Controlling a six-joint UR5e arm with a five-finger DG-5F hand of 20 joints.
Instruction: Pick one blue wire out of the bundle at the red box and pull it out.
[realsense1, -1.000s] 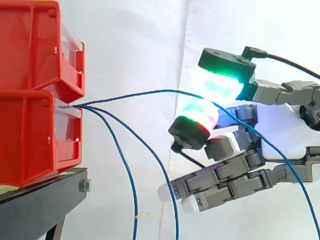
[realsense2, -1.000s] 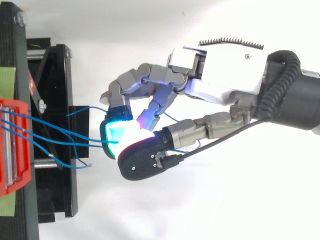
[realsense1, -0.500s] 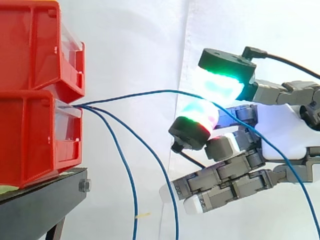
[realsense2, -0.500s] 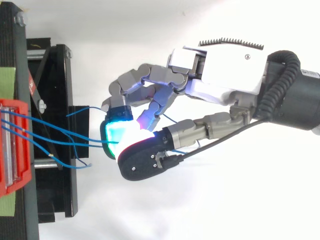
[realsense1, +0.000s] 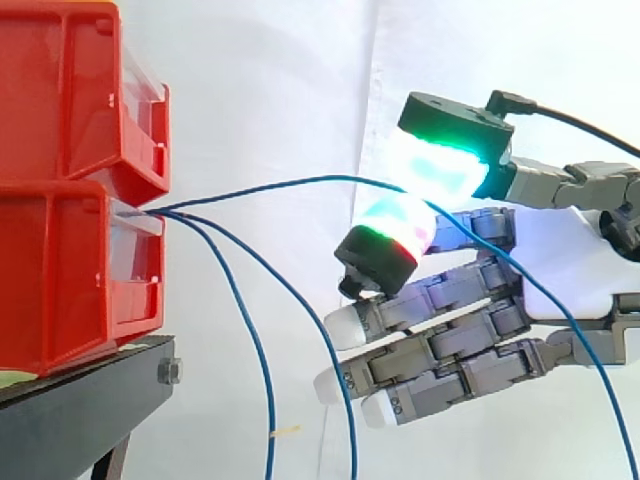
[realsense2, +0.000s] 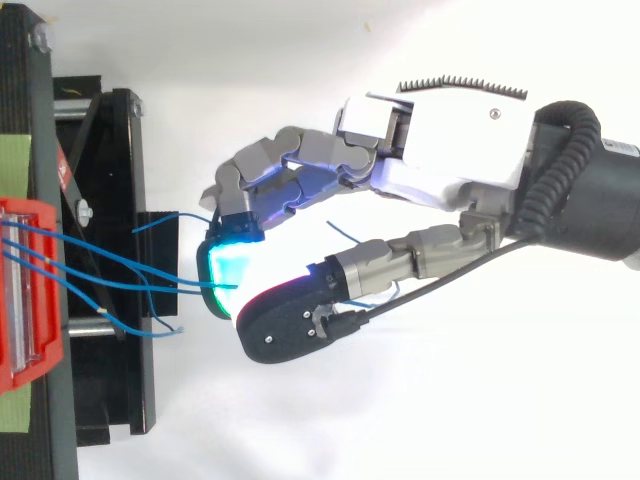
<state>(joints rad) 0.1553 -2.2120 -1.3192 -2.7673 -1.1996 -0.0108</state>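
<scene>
My hand (realsense2: 440, 150) pinches one blue wire (realsense1: 280, 186) between two glowing pads, other fingers loosely extended. The wire runs toward nine o'clock into the red box (realsense1: 60, 270); the remaining wires (realsense1: 254, 340) droop toward six.

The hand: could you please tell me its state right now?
Hand: shut on one thin blue wire, pinched by thumb and finger.

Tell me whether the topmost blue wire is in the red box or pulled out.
In. The blue wire runs from the front of the lower red box to the robot hand, pinched between its pads.
</scene>
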